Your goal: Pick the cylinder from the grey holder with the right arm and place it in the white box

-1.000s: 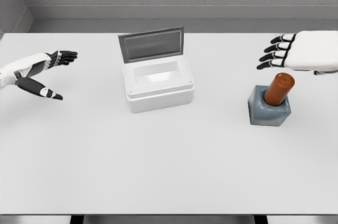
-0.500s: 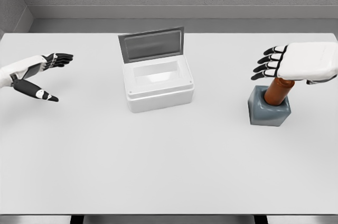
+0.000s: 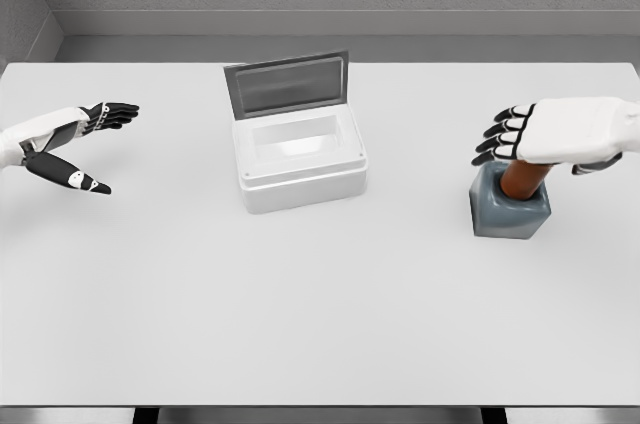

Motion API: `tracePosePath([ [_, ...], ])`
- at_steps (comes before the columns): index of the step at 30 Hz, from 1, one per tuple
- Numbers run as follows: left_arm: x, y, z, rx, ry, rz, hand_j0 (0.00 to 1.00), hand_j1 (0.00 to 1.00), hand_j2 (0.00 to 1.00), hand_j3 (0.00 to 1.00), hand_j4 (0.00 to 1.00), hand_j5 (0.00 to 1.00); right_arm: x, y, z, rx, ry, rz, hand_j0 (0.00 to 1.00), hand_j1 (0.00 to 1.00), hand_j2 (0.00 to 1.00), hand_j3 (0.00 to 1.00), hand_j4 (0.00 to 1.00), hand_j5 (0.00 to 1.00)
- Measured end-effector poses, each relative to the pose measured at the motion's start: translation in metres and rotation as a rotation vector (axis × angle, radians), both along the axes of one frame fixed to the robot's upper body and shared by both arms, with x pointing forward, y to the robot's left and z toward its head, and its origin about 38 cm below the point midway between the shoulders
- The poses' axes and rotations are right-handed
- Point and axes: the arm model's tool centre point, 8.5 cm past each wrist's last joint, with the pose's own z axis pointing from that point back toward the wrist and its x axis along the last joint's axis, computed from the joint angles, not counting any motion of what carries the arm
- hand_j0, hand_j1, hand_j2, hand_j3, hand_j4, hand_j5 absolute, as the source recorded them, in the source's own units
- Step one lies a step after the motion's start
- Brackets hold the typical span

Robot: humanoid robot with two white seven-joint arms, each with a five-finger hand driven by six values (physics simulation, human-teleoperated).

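Nothing of the task is finished yet, judging by how things lie: the cylinder (image 3: 522,176) sits in the grey holder (image 3: 509,210) at the right of the table (image 3: 320,324), and the white box (image 3: 300,159) stands well apart to the left, near the middle, with its lid (image 3: 287,84) raised at the far side and its inside bare. The right hand (image 3: 555,132) is over the top of the cylinder, palm down, covering its upper end; its fingers (image 3: 503,138) stretch out leftward, spread and not wrapped round anything, so no grasp is made. Whether the palm touches the cylinder's top cannot be told from this view. What is left, then, is the whole job: close on the cylinder, draw it up out of the holder, carry it left and set it in the box.

The cylinder shows only its lower part, a reddish-brown round shaft leaning a little to the right as it rises from the holder's socket. The holder is a squat blue-grey block.

The left hand (image 3: 70,144) rests at the left edge above the table, fingers loose and holding nothing.
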Motion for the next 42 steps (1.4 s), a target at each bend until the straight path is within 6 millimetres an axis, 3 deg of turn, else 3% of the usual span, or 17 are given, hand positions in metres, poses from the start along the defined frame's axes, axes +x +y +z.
tracePosePath([
  [8,0.001,0.003,-0.001,0.0,0.002,0.011,1.0,1.0,1.0,1.0,1.0,1.0,0.001,-0.003,-0.014,-0.011,0.036,-0.012,1.0,1.0,1.0,1.0,1.0,1.0],
  [18,0.002,0.005,-0.001,0.002,0.003,0.018,1.0,1.0,1.0,1.0,1.0,1.0,0.013,-0.016,-0.013,-0.015,0.027,-0.065,1.0,1.0,1.0,1.0,1.0,1.0],
  [32,0.002,0.006,-0.001,0.003,0.002,0.021,1.0,1.0,1.0,1.0,1.0,1.0,0.017,-0.006,-0.015,-0.015,0.023,-0.044,1.0,1.0,1.0,1.0,1.0,1.0],
  [35,0.002,0.006,0.0,0.003,0.0,0.021,1.0,1.0,1.0,1.0,1.0,1.0,0.016,-0.005,-0.015,-0.011,0.025,-0.04,0.59,0.59,0.59,0.59,0.59,0.59],
  [40,0.002,0.006,-0.001,0.003,0.002,0.021,1.0,1.0,1.0,1.0,1.0,1.0,0.013,-0.002,-0.018,-0.012,0.033,-0.027,0.49,0.49,0.49,0.49,0.49,0.49],
  [41,0.002,0.006,-0.001,0.003,0.002,0.021,1.0,1.0,1.0,1.0,1.0,1.0,0.012,-0.002,-0.018,-0.013,0.03,-0.027,0.45,0.45,0.45,0.45,0.45,0.45],
  [42,0.002,0.006,-0.001,0.003,0.002,0.022,1.0,1.0,1.0,1.0,1.0,1.0,0.012,-0.001,-0.016,0.006,0.028,-0.037,0.35,0.35,0.35,0.35,0.35,0.35],
])
